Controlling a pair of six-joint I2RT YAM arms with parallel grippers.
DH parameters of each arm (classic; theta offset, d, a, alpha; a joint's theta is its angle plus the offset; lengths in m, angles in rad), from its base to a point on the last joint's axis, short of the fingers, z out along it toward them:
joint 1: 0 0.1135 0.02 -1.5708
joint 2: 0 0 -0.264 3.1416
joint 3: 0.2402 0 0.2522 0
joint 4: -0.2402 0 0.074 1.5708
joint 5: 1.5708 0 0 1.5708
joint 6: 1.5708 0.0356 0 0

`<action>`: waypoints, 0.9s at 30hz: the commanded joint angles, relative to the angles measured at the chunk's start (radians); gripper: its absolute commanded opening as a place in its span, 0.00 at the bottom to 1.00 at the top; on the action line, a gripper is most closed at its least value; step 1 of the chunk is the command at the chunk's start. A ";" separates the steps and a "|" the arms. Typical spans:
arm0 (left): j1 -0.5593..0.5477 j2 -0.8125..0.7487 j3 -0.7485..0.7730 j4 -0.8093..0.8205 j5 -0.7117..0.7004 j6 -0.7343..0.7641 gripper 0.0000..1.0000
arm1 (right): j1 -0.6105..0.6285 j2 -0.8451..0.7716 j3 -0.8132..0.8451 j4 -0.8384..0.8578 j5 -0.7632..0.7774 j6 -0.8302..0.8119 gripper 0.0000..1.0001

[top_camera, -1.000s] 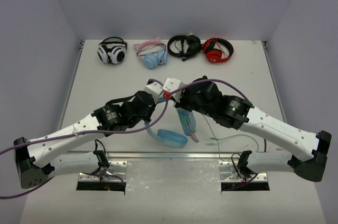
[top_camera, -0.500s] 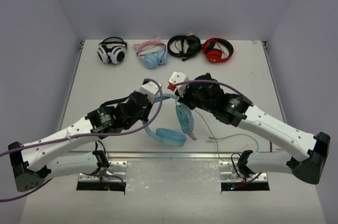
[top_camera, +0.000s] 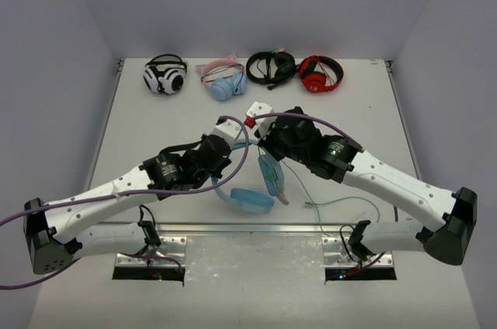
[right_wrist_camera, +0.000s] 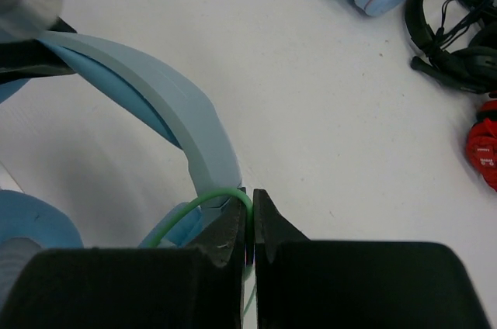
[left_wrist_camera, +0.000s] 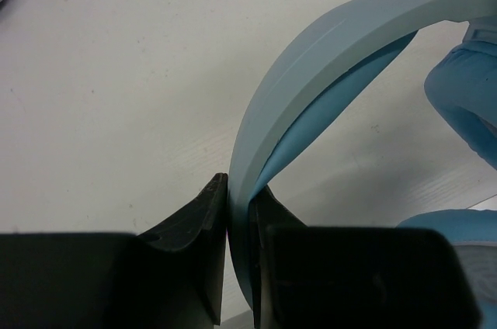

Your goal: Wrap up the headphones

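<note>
Headphones (left_wrist_camera: 326, 57): headband smooth matt light-blue plastic; underside padding soft-looking, slight sheen. Cable (right_wrist_camera: 220, 192): thin, smooth, rubbery green. Left gripper (left_wrist_camera: 239, 197) and right gripper (right_wrist_camera: 248, 201): matt black plastic, faintly grained. Table (left_wrist_camera: 101, 88): matt white, faintly scuffed.

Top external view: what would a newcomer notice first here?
In the middle, light-blue headphones are held from both sides: the left end effector pinches the headband, the right end effector the pale-green cable. Along the far edge of the table sit four other headsets.
</note>
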 commanded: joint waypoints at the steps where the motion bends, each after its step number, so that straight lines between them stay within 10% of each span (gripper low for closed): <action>1: -0.013 -0.021 0.076 0.066 -0.003 -0.053 0.01 | 0.008 0.015 0.042 0.030 0.082 0.053 0.01; 27: 0.130 -0.011 0.101 0.067 0.068 -0.113 0.00 | 0.126 0.179 0.121 -0.061 0.334 0.173 0.01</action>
